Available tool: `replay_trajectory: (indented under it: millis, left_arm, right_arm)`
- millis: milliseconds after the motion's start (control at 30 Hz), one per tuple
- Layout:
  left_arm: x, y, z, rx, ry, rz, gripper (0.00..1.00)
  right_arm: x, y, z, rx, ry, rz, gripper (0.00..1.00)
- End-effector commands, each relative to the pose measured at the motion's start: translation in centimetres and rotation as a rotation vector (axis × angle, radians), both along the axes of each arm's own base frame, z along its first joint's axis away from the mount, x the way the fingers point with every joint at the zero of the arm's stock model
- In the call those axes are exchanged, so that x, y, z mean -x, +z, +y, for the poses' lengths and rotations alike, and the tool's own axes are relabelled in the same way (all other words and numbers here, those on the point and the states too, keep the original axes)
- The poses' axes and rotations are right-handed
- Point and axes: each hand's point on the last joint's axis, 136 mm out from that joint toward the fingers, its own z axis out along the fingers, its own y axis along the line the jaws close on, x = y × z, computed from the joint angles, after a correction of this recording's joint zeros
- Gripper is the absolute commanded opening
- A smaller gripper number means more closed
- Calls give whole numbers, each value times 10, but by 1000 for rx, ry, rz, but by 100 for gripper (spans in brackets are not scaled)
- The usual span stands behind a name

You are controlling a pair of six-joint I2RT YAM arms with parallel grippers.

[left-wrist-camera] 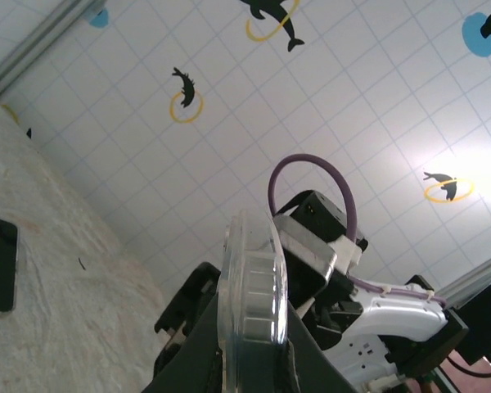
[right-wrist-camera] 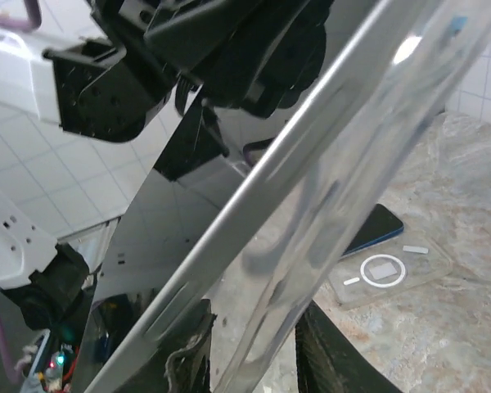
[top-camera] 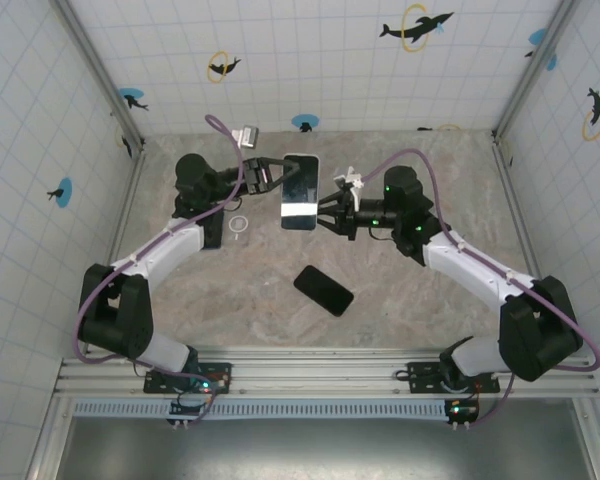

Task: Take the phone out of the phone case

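Clear plastic phone case [left-wrist-camera: 252, 286], phone [top-camera: 299, 205] inside, held aloft at upper centre of top view. Clamped at left edge by left gripper [top-camera: 280, 178], right gripper opening at right edge. Judged risk: slip on slick rim under peeling force, then drop onto table [top-camera: 430, 300] or black phone [top-camera: 323, 290] at lower centre.

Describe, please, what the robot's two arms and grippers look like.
The left arm and right arm have white links between black joints. A purple cable loops along each to the wrist. The left gripper and right gripper are black, two-fingered; green lights glow near the right wrist.
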Motion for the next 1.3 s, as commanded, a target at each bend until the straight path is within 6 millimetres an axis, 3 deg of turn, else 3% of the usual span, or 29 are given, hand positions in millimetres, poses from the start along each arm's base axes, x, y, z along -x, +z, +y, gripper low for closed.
replay_trajectory:
  millis: [0,100,200,300,533,667,800,900,967,1100,1267]
  left_arm:
    - [15,6,-6,-6,-69,-21,0]
    - [7,9,-7,-1,-33,-2,0]
    - [-15,7,-2,22,90,79,0]
    - [-29,17,4,122,168,164,0]
    - [-43,3,10,205,303,319,0]
    - [-48,-8,12,208,338,366,0]
    - [-49,-16,11,196,339,383,0]
    - [-52,-20,10,189,338,390,1]
    - [-54,-20,10,186,340,393,5]
    - [-57,-23,11,178,351,405,25]
    - [-59,-35,17,143,392,448,61]
  right_arm:
    - [-4,27,0,-107,8,-20,31]
    - [-2,27,4,-123,33,19,33]
    - [-6,31,3,-185,3,105,36]
    - [-8,38,2,-282,-19,242,42]
    - [-10,35,7,-440,-108,511,42]
    - [-13,30,5,-500,-150,607,36]
    - [-16,29,-2,-566,-177,656,19]
    - [-16,31,-3,-589,-184,671,11]
    - [-16,33,-3,-607,-183,679,8]
    - [-20,32,-6,-647,-209,704,4]
    - [-30,30,-13,-691,-270,723,2]
